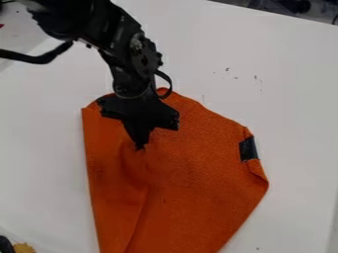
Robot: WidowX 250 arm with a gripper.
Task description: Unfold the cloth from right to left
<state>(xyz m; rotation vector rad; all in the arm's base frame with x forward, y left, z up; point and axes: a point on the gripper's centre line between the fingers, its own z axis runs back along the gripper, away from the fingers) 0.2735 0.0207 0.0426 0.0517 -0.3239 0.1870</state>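
Orange cloth [191,168] lies partly folded on a white tabletop [290,99] in the camera view, its straight left edge running down the frame, a dark patch [248,149] on its right edge, with tabletop stretching along both sides. Above its upper left part hangs the black gripper [140,145], pincer tips pressed together at the fabric; whether they pinch any cannot be told.

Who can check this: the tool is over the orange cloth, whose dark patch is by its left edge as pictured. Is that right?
Not the left edge: the camera view shows the dark patch by the right edge of the orange cloth. The tool is over the cloth.
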